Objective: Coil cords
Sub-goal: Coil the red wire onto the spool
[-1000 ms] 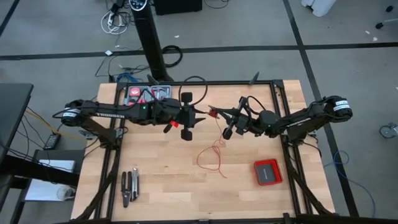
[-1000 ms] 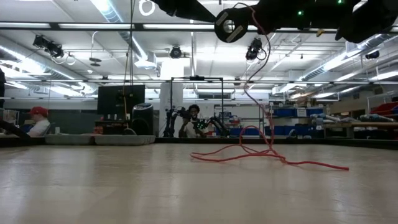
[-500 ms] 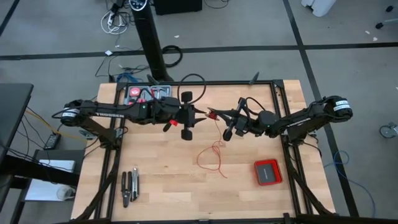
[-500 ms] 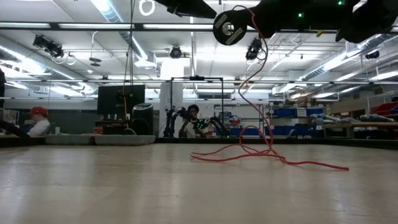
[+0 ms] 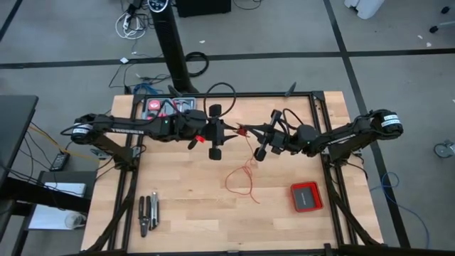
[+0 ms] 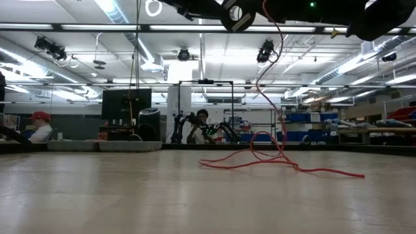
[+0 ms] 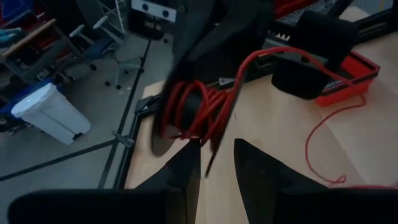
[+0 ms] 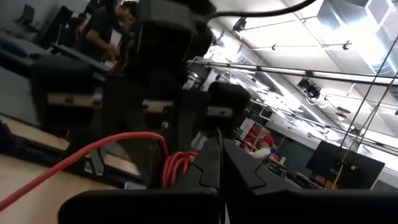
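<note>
Left tool (image 7: 214, 165) is part open at spool (image 7: 186, 115); right tool (image 8: 221, 165) pinches spool's rim.

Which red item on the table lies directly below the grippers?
The loose red wire, squiggled mid-table beneath them; the red box sits off toward the right edge.

The high view looks straight down on the whole bench (image 5: 178, 213); the low view sits at bench-top level, facing the room. Each of the 2 wrist views looks close past its own fingers. All 4 share the red wire (image 6: 260, 159).
</note>
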`<state>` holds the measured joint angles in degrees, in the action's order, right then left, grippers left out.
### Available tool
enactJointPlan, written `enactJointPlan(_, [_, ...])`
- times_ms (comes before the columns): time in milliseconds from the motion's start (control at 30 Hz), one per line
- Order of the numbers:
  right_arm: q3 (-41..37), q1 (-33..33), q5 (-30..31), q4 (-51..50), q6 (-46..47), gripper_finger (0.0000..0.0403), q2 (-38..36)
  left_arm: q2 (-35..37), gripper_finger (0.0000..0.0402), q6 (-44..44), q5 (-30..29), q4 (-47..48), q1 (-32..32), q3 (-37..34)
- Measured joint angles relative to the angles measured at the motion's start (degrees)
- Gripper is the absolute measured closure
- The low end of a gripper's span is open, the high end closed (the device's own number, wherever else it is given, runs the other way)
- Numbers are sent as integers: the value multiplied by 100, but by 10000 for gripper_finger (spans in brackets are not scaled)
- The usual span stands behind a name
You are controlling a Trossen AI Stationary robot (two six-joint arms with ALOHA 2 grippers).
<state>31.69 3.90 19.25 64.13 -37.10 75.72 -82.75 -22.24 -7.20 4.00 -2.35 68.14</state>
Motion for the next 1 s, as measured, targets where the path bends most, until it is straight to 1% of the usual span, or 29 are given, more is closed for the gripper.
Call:
enactJointPlan(67, [66, 0, 0, -1, 4, 402, 0, -22, 304, -5, -1, -57, 3, 0])
enactJointPlan(133, [91, 0, 4, 10, 4, 402, 0, -88, 317, -19, -17, -188, 2, 3])
enactJointPlan(167, [91, 0, 2, 10, 4, 402, 0, -104, 329, -24, -17, -191, 2, 4])
enactJointPlan(267, [93, 0, 0, -138, 147, 399, 0, -174, 383, -41, 24, -135, 4, 4])
enactJointPlan(300, [96, 0, 0, -207, 239, 396, 0, -184, 389, -39, 18, -104, 8, 4])
enactJointPlan(400, [106, -10, -100, -405, 398, 378, -3, -190, 396, -30, 4, -43, 9, -4])
enactJointPlan(600, [107, -48, -210, -433, 649, 322, -7, -192, 400, -28, -78, -67, 9, -4])
enactJointPlan(667, [107, -30, 37, -482, 578, 303, -33, -192, 400, -26, -199, -4, 9, -4])
enactJointPlan(767, [96, 65, 628, -640, 145, 285, -214, -154, 400, -29, -434, 142, 2, -2])
enactJointPlan(900, [94, 234, 831, -1029, -307, 278, -646, -47, 401, -33, -474, 224, -2, 7])
enactJointPlan(1000, [94, 319, 1245, -1663, -567, 280, -1064, 65, 401, -57, -449, 381, -57, 7])
